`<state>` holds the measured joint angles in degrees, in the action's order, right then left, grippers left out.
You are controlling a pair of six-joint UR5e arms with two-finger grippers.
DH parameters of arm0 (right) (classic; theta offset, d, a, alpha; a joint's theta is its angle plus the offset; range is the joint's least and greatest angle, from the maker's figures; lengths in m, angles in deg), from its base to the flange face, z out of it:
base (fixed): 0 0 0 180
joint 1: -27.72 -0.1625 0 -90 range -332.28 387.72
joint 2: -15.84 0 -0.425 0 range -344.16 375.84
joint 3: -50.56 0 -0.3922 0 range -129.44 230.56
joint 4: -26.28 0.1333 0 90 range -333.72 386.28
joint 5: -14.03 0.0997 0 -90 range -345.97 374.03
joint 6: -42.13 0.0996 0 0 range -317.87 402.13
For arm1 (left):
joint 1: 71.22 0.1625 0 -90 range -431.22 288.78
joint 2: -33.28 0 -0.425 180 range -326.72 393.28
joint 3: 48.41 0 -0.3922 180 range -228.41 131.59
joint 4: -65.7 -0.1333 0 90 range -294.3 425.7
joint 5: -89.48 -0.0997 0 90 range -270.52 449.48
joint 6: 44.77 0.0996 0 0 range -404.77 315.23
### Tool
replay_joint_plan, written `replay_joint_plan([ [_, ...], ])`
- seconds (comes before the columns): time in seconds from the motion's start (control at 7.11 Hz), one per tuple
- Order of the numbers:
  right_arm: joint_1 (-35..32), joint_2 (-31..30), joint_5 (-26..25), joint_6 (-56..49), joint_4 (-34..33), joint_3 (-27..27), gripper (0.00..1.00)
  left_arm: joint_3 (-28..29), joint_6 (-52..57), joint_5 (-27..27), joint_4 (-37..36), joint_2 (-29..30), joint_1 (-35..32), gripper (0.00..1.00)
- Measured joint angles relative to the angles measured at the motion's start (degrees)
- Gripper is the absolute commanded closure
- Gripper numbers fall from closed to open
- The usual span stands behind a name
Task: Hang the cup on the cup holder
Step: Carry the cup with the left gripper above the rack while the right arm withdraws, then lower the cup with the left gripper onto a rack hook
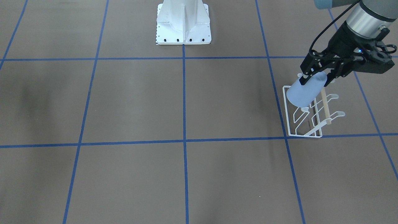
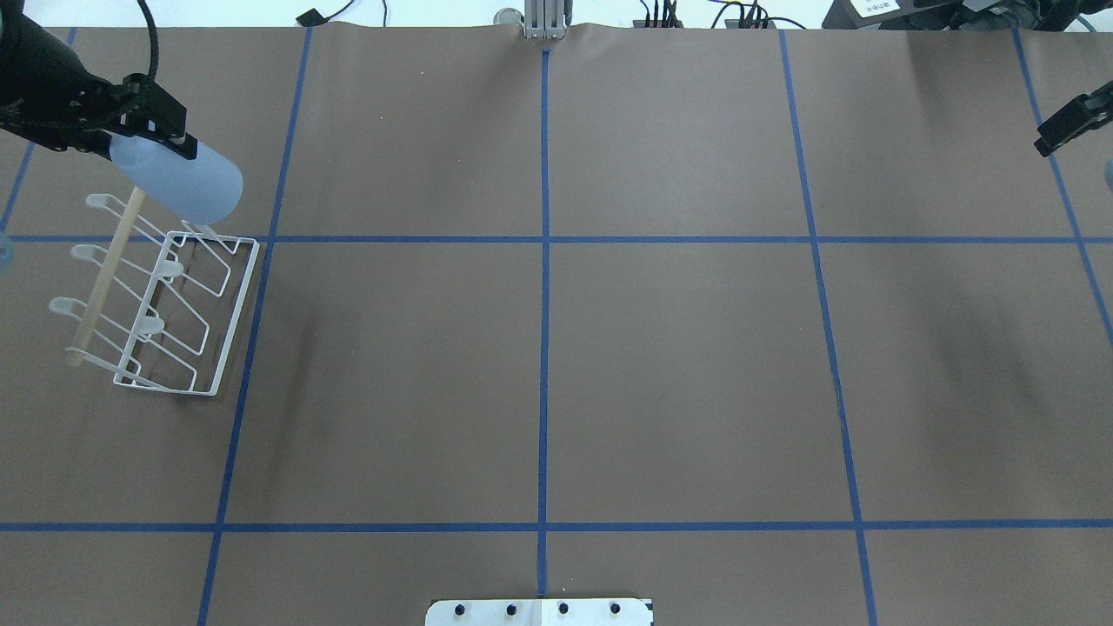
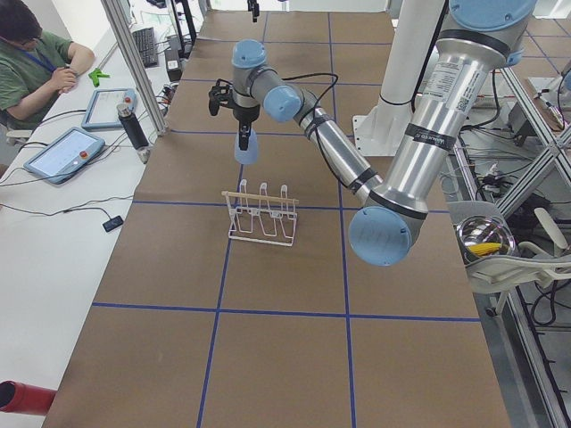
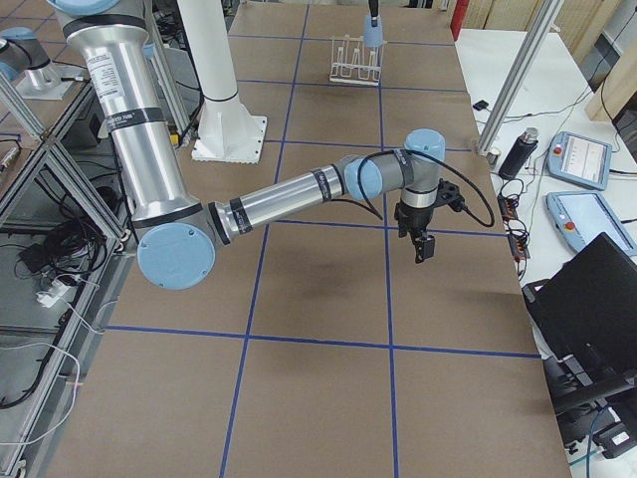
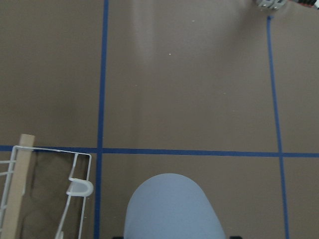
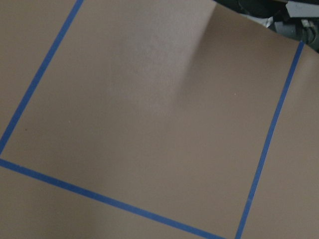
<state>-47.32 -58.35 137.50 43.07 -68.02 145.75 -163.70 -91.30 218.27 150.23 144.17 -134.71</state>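
The pale blue cup (image 1: 306, 91) is held tilted in my left gripper (image 1: 315, 79), which is shut on its narrow end. Its wide end points down toward the white wire cup holder (image 1: 303, 124), just above a round-tipped prong (image 1: 304, 109) near the rack's end that lies farthest from the robot. The cup (image 2: 187, 183) and rack (image 2: 235, 304) also show in the overhead view, with the rack's wooden rod (image 2: 109, 269). The left wrist view shows the cup (image 5: 172, 209) beside a prong (image 5: 79, 187). My right gripper (image 2: 1074, 122) hangs empty at the far right, its fingers apart.
The brown table cover carries blue tape grid lines (image 2: 545, 239). The robot's white base plate (image 1: 183, 34) stands at mid table edge. An operator (image 3: 36, 67) sits at a side desk with tablets, beyond the table.
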Motion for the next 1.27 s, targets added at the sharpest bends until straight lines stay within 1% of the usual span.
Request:
replay_joint_plan([
  [0.28,0.0,-0.1,1.5,-0.4,-0.5,-0.8,0.0,3.2,2.1,-1.4,-0.9,1.0,-0.3,1.0],
  [0.7,0.0,0.0,1.8,-0.5,-0.5,-1.1,0.0,7.8,2.9,-3.1,-0.9,3.0,-0.3,1.0],
  [1.27,0.1,0.5,2.2,-0.4,-0.5,-1.2,0.0,8.7,3.9,-3.5,-0.9,2.9,0.0,1.0],
])
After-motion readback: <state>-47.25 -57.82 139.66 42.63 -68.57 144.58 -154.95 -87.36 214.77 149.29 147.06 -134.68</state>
